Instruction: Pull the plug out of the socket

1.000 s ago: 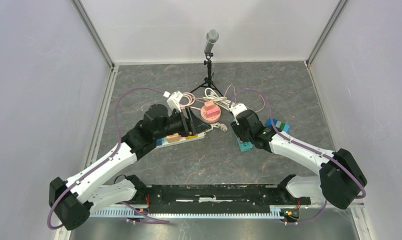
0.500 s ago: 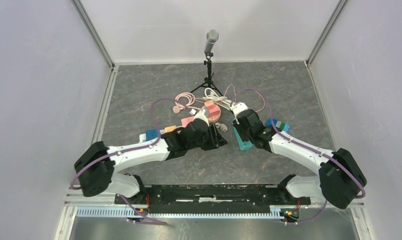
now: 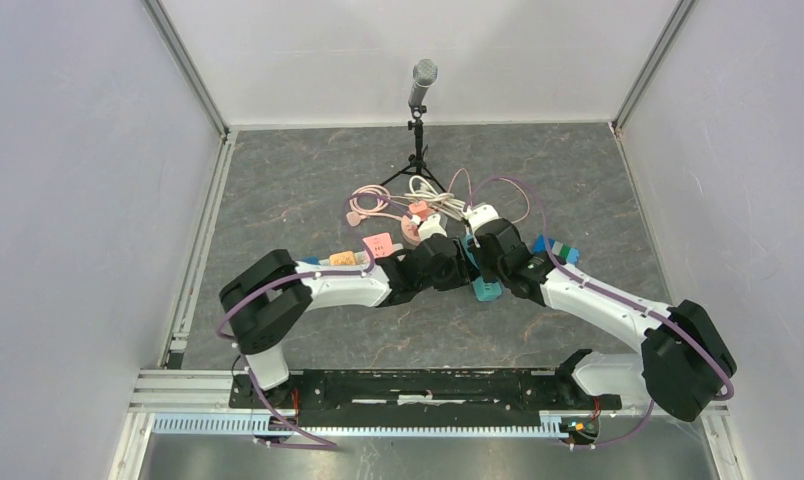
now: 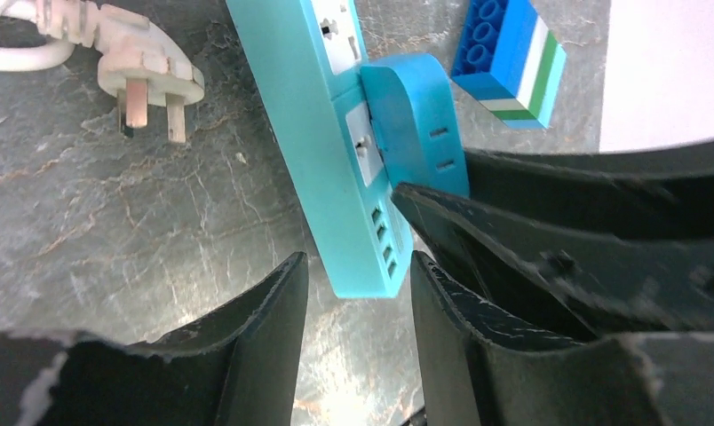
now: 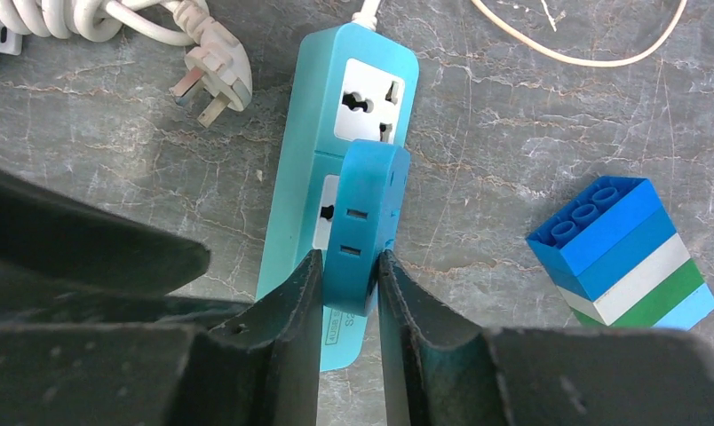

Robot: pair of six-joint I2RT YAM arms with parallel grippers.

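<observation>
A teal power strip [image 5: 305,177] lies on the grey table; it also shows in the left wrist view [image 4: 309,115] and the top view [image 3: 485,287]. A darker blue plug adapter [image 5: 364,217] sits in its lower socket, also visible in the left wrist view [image 4: 416,124]. My right gripper [image 5: 349,275] is shut on the blue plug, one finger on each side. My left gripper [image 4: 358,271] is open, its jaws straddling the near end of the strip without touching it. The two grippers meet at the strip in the top view [image 3: 468,262].
A loose white plug [image 5: 213,71] with coiled white cable lies beside the strip. A stacked toy brick block [image 5: 622,248] sits to the right. A pink round item with blocks [image 3: 415,218], pink cable and a microphone stand [image 3: 418,110] are behind. Coloured blocks [image 3: 346,259] lie left.
My left arm has swung right from the coloured blocks to the near end of the power strip. My right gripper has stayed on the blue plug.
</observation>
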